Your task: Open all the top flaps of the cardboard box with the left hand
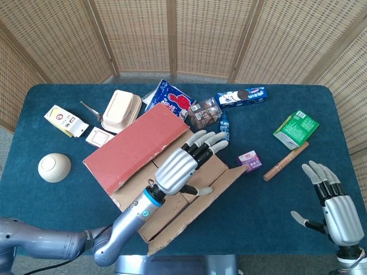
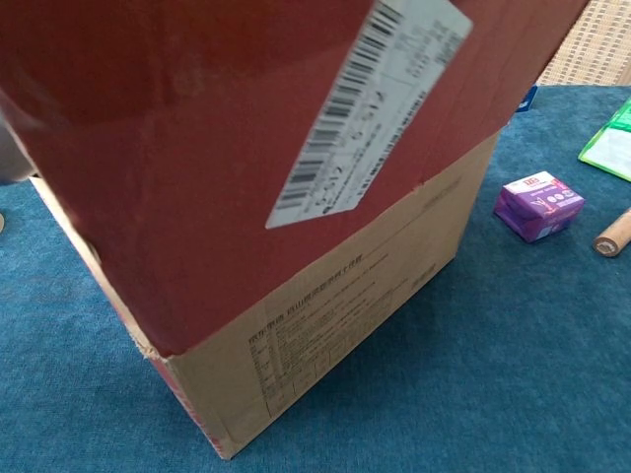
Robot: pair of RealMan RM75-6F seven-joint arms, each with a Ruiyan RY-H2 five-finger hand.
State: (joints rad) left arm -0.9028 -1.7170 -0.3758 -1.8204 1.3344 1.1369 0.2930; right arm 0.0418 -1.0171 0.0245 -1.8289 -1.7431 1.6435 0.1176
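1. The cardboard box [image 1: 166, 183] is seen at the table's centre-front, nearest the robot. Its far red flap [image 1: 135, 146] lies folded outward; its near flap [image 1: 198, 212] is swung out toward the robot, its brown inner face showing in the head view. The inner flaps under the hand look not yet raised.
2. The left hand [image 1: 180, 166] is held over the box opening, fingers spread and extended, nothing gripped. Contact with the near flap cannot be confirmed.
3. The right hand [image 1: 335, 209] is held at the table's near right edge, fingers apart, empty.
4. Advice: the near flap is best pushed fully outward with flat fingers before the inner flaps are hooked; the box may slide if shoved hard.
5. Surface: a blue cloth-covered table [image 1: 269, 200], with small packages scattered.
6. Room: woven wicker screens [image 1: 172, 34] are set behind the table.
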